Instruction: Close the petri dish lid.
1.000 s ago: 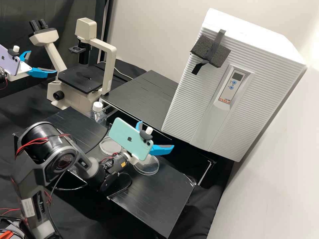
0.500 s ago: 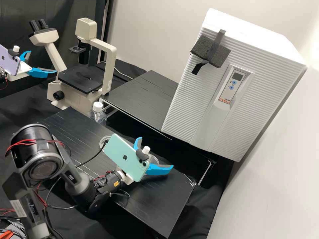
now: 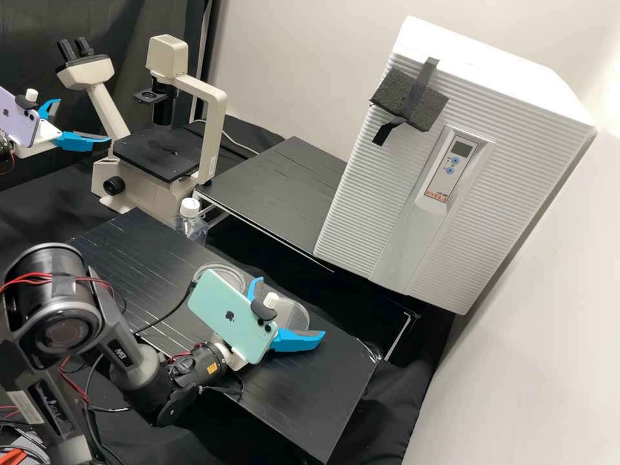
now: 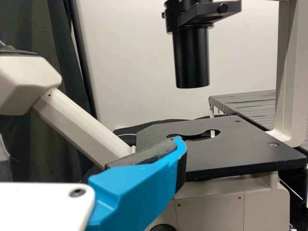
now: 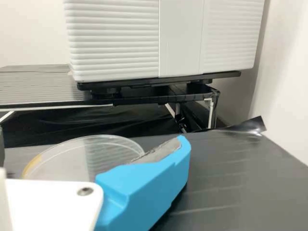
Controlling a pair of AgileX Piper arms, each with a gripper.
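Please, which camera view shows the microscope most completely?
The high view: the microscope stands there nearly whole, eyepieces to base. The left wrist view is closer, on its black stage, but the frame cuts its top and base.

2 pale walls point(image 3: 278, 71) | dark curtain point(image 3: 26, 32) | black-topped table point(image 3: 278, 187) | white ribbed cabinet point(image 3: 361, 206) on black stand point(image 5: 159, 83)
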